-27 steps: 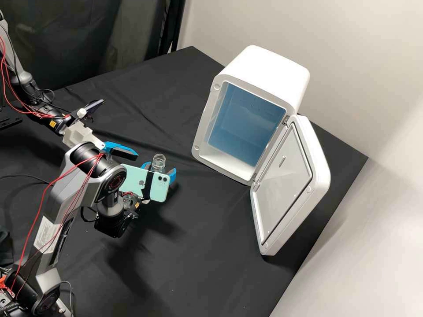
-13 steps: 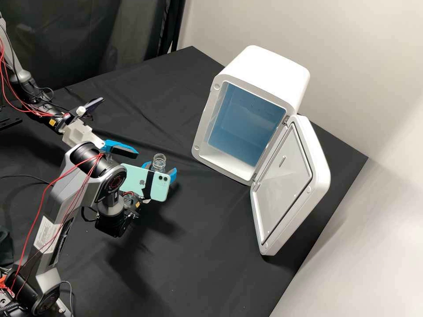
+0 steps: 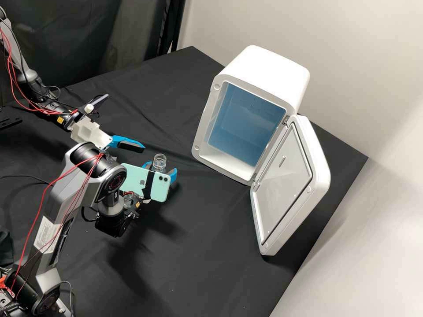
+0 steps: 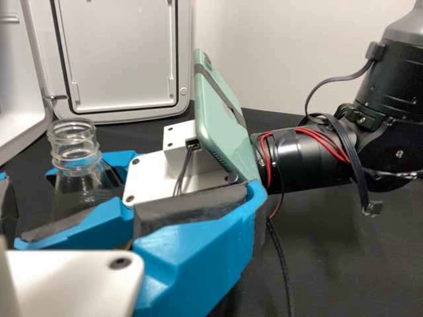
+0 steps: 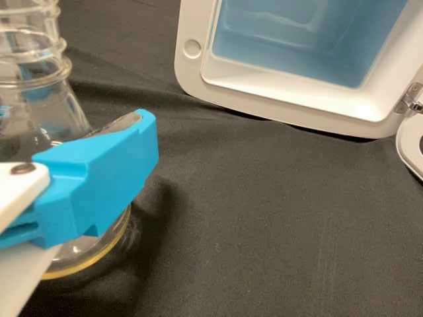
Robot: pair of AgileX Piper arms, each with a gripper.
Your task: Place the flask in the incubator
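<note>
So the flask (image 3: 159,161) is a clear glass conical one with no cap on its threaded neck. It's standing upright on the black tabletop (image 3: 198,255), out in front of the incubator (image 3: 260,70) and well apart from its open mouth. There's a yellowish ring at its base, maybe a bit of liquid, hard to say.

The right hand (image 3: 159,170) is clenched on it, one blue finger on each side. The right wrist view shows a finger pressed against the cone below the neck. Makes sense to me: grabbing the wide part keeps it upright, so the open top can't spill. The base looks like it's sitting on the cloth, so I'd call it gripped but not lifted yet.

The mint phone (image 3: 145,181) strapped to that wrist sits on the side of the flask away from the incubator.

The left hand (image 3: 128,144) hangs beyond the flask as seen from the incubator, near it but not touching. I can't tell if it's released or clenched. My guess is it's still on the move.

The incubator's door (image 3: 286,185) is swung wide, so the pale blue chamber faces the flask with nothing in between. What's left is lifting it, crossing the gap and clearing the white lip. Glass is slippery, so I'd go slow.
</note>
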